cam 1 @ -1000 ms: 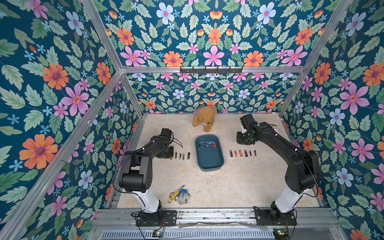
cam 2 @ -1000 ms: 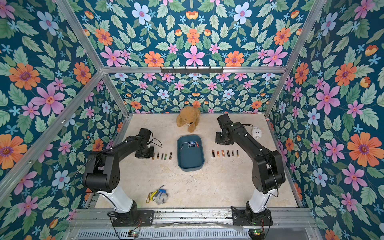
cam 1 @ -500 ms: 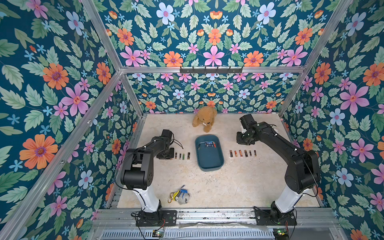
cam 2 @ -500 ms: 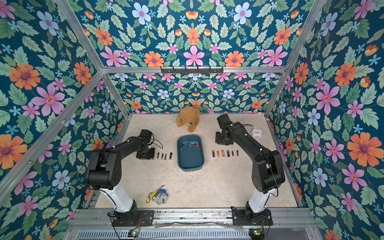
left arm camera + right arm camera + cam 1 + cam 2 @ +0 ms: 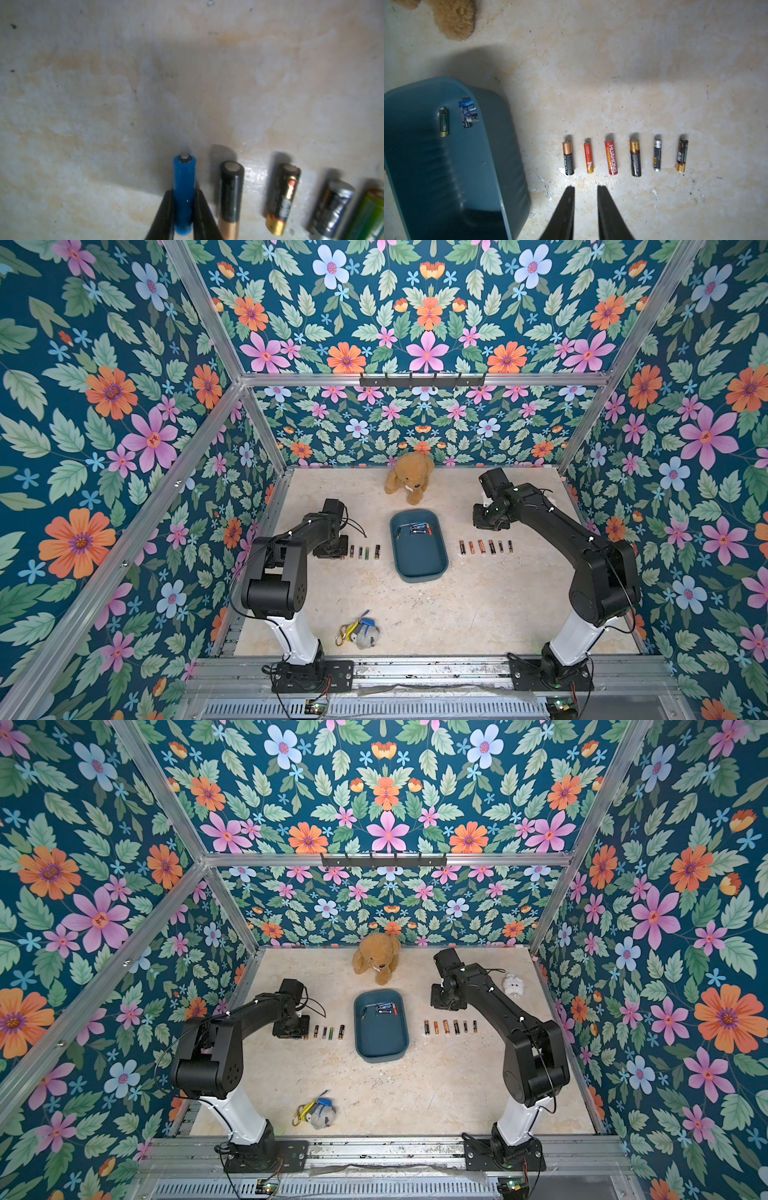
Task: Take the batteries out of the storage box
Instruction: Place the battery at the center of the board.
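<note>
Left gripper (image 5: 184, 193): black tapered fingers closed on the blue battery (image 5: 184, 178), clamped around the middle of the cell so that its button end projects forward beyond the tips. Cell is a smooth, matte blue cylinder, held low over the tabletop (image 5: 104, 93); contact with the surface cannot be judged. Just beside it, parallel and apart, lie a black cell with a copper end (image 5: 231, 193), a black-and-orange one (image 5: 283, 197), a black-and-silver one (image 5: 332, 207) and a green one (image 5: 369, 214), glossy wrappers, blurred at the edge. Right gripper (image 5: 585, 188): jaws parted by a narrow gap, nothing between them, hanging above the table just short of a row of six batteries (image 5: 611, 156) laid side by side, apart, on the right of the storage box (image 5: 500, 124). The box is a smooth teal plastic tray with rounded corners and low walls, midway between the two arms in both top views (image 5: 419, 560) (image 5: 380, 1040). At its far end lie a green-and-black cell (image 5: 443, 123) and a small cluster of blue-labelled cells (image 5: 469, 112), the green-and-black one apart from the cluster. Tabletop is mottled beige, stone-like, speckled. A fuzzy brown teddy bear (image 5: 409, 481) sits beyond the box; a keychain bundle (image 5: 359, 632) lies near the front edge.
</note>
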Tool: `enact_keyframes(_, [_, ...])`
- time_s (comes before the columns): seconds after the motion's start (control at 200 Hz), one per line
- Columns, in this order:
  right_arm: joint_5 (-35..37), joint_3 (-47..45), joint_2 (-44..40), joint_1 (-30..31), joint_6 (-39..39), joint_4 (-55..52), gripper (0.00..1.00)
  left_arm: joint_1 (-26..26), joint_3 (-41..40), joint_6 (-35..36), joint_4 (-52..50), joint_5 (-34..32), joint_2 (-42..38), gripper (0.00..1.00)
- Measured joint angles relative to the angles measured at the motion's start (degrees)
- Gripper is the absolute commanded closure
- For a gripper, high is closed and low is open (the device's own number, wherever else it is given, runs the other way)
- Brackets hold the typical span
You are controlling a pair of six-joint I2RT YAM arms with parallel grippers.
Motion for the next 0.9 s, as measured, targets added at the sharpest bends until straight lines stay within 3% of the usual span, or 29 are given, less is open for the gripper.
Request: enact_keyframes(0.9, [0.0, 0.0, -0.1, 0.3, 0.0, -0.1, 0.74, 0.2, 0.3, 0.0, -0.7, 0.5, -1.2, 0.74])
